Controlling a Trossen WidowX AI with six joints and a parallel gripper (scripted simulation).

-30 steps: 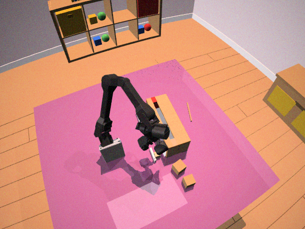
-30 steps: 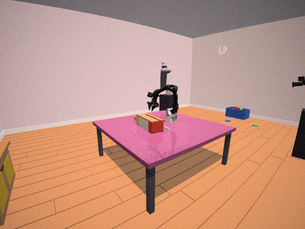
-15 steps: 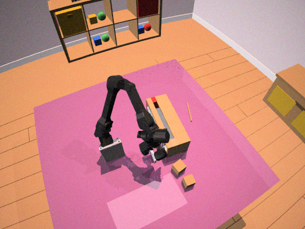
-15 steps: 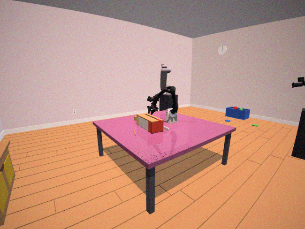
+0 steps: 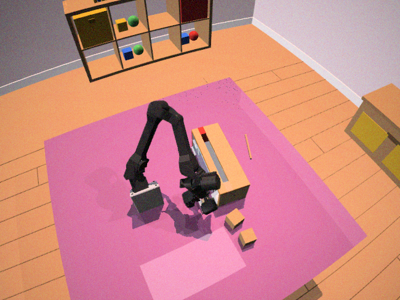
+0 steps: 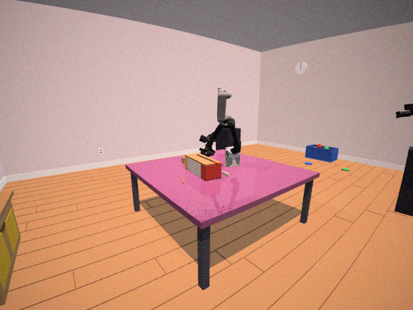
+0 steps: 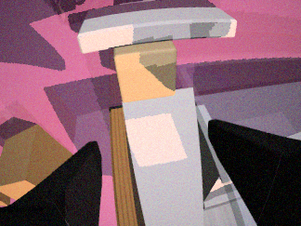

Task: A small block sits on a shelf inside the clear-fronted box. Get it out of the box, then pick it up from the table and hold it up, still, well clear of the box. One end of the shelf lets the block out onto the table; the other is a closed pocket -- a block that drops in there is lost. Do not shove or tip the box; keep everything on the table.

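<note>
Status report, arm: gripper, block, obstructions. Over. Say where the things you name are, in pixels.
Gripper [image 5: 198,202] [image 6: 207,152] [image 7: 154,139] open, holding nothing. Small tan cube-like block [image 5: 202,200] [image 7: 135,80] out of the box, unlifted. Long pale grey bar [image 5: 200,203] [image 7: 158,30] close beside it.

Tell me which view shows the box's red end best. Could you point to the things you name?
The exterior view: it faces the box's red end [image 5: 202,130] [image 6: 211,171] squarely enough to show its broad upright face. The top view gives only a small red patch at the box's far end, and the wrist view shows none of it.

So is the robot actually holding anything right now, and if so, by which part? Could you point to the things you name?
No, nothing is held: the jaws [image 5: 195,203] stand open above the block [image 7: 146,75].
</note>
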